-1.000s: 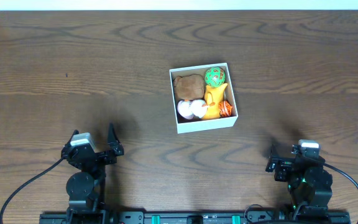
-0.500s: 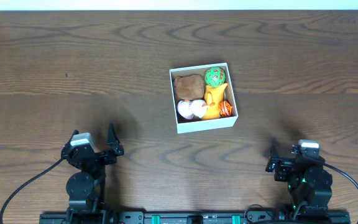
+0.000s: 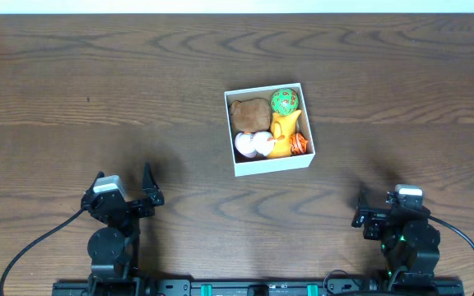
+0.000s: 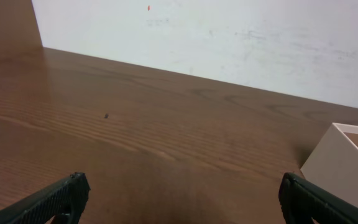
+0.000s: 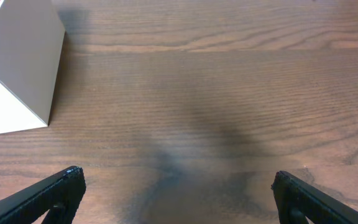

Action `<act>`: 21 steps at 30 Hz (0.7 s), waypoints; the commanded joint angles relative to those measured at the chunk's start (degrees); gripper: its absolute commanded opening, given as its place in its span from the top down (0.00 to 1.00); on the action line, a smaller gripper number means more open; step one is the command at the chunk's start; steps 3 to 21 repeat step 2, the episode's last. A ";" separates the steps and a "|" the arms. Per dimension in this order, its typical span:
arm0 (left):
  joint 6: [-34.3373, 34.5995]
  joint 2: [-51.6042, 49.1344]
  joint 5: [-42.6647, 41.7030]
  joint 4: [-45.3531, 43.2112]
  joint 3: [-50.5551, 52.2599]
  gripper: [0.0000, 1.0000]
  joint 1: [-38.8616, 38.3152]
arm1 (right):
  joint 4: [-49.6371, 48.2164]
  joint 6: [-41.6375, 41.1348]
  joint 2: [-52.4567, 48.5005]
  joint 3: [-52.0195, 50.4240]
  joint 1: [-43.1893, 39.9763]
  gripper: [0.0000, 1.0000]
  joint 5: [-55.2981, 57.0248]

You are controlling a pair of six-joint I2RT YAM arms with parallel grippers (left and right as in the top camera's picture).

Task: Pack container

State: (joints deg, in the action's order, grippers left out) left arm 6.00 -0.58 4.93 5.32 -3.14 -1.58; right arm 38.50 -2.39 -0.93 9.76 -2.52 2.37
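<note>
From above, the container [image 3: 273, 165] sits on the brown wooden surface [image 3: 72, 74] just past the middle, toward 12 o'clock from my base. Inside it, a brown plush [image 3: 249, 113] lies at 10 o'clock, a green ball [image 3: 285, 101] at 1 o'clock, a yellow toy [image 3: 285, 127] near the centre, a white-and-pink piece [image 3: 253, 145] at 7 o'clock and a small orange thing [image 3: 301, 145] at 4 o'clock, all packed close together. My left hand [image 3: 123, 178] hovers well apart from the box at about its 7 o'clock, and my right hand [image 3: 390, 201] sits well apart at about its 4 o'clock; both are near the edge closest to me. Through my left wrist camera, my two dark fingers [image 4: 67, 190] stand spread wide with only bare wood between them, and a white corner of the container shows at 3 o'clock, with a pale wall [image 4: 229, 37] beyond the far edge at 12 o'clock. Through my right wrist camera, this hand is likewise spread, fingertips [image 5: 67, 183] far apart and pinching nothing, while the container's white outer wall fills the 10 o'clock corner, away from my fingers.
</note>
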 commanded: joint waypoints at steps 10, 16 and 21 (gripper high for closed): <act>0.28 0.24 0.48 0.39 1.90 0.02 0.28 | -0.11 -0.74 0.61 -0.76 -0.52 0.01 0.39; 0.28 0.24 0.48 0.39 1.90 0.02 0.28 | -0.11 -0.74 0.61 -0.76 -0.52 0.01 0.39; 0.28 0.24 0.48 0.39 1.90 0.02 0.28 | -0.11 -0.74 0.61 -0.76 -0.52 0.01 0.39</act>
